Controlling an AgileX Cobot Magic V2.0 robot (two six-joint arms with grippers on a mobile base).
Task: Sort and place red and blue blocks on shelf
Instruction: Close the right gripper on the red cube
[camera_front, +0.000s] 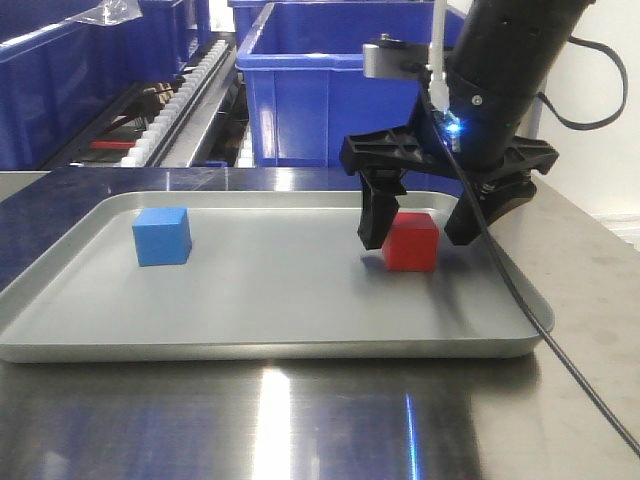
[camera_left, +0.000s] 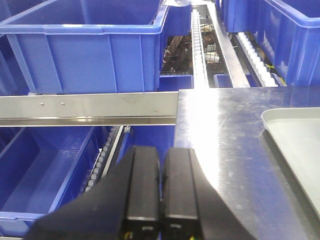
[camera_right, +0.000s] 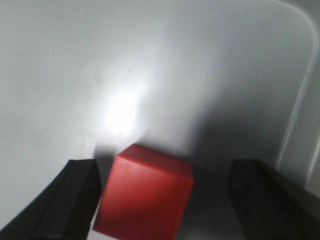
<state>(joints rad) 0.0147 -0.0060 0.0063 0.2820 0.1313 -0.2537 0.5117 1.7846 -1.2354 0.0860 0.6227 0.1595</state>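
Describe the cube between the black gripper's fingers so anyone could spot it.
Find the shallow grey metal tray. Toward its right side, a small matte red cube sits between the fingers of the open black right gripper. It alone is red; the matte blue cube sits far left.

Matte black plastic throughout; right end effector (camera_front: 417, 238) with two thick angular fingers (camera_front: 375, 212) below a rounded wrist (camera_front: 500, 60); small blue light (camera_front: 452, 125) on it; grey bracket (camera_front: 385, 58) above; white lead (camera_front: 438, 40) and thin black cable (camera_front: 520, 300); left end effector (camera_left: 160, 187) flat-sided, rectangular, glossy.
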